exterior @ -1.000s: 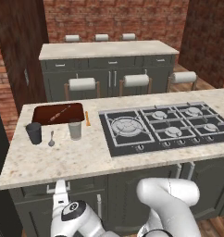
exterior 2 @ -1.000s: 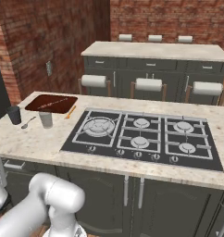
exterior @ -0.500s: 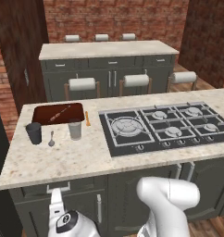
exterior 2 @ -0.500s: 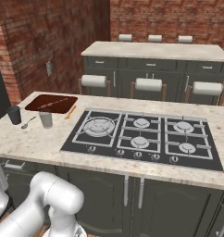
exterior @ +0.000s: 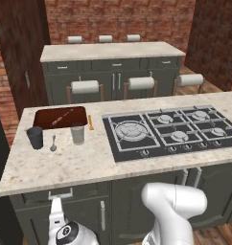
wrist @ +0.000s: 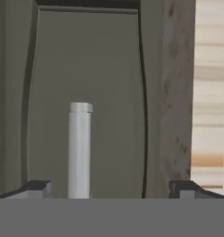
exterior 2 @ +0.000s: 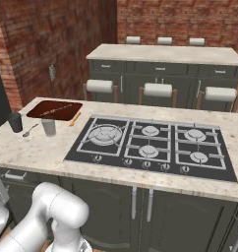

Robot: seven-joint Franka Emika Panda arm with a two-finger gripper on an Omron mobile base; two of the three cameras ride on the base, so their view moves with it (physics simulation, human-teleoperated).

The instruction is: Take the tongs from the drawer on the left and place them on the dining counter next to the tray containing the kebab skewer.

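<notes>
Hand view shows the gripper (wrist: 109,190) spread wide but still short of the drawer's silver bar handle (wrist: 79,150), so next it should line up and move in around the handle.

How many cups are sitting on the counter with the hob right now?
2. A dark cup stands left of the small spoon, near the counter's left end. A pale grey cup stands just in front of the tray. None looks hidden.
</notes>
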